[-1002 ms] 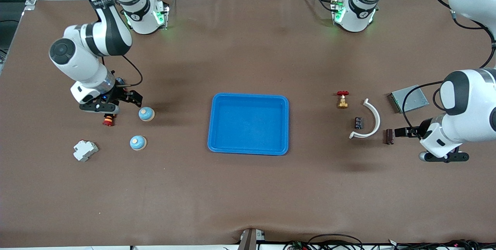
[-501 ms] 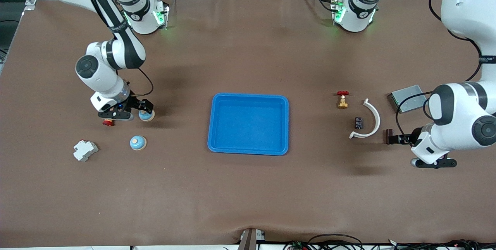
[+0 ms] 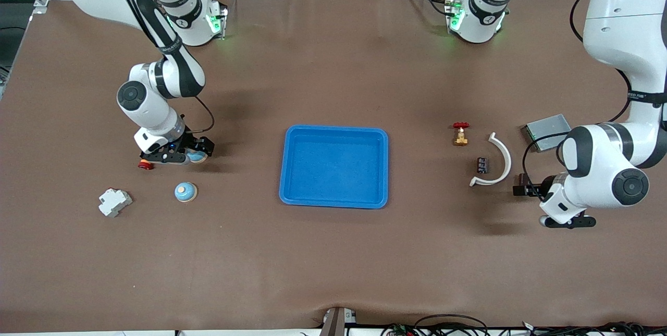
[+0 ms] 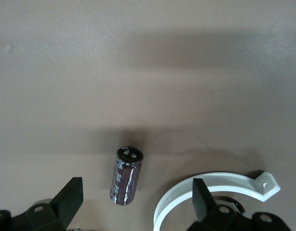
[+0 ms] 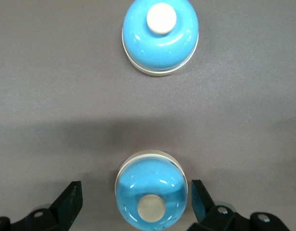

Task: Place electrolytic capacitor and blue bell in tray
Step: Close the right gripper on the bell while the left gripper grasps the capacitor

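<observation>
The blue tray [image 3: 334,133] lies mid-table. Two blue bells stand toward the right arm's end. My right gripper [image 3: 198,152] [image 5: 135,192] is open and low over one blue bell [image 5: 150,192], its fingers on either side and not touching it. The second bell [image 3: 185,191] [image 5: 160,36] stands nearer the camera. My left gripper [image 3: 526,189] [image 4: 136,192] is open over the dark brown electrolytic capacitor [image 4: 126,175], which lies on its side between the fingers. In the front view the gripper largely hides the capacitor.
A white curved clip [image 3: 503,161] [image 4: 210,190] lies right beside the capacitor, with a small black part [image 3: 482,164] inside its arc. A red-handled brass valve [image 3: 460,134] and a grey metal box [image 3: 547,131] lie nearby. A red button [image 3: 145,164] and a white breaker [image 3: 114,202] sit near the bells.
The right gripper has slid toward the tray and come down around the bell. The left arm has lowered its gripper over the capacitor. Both grippers stayed open.
</observation>
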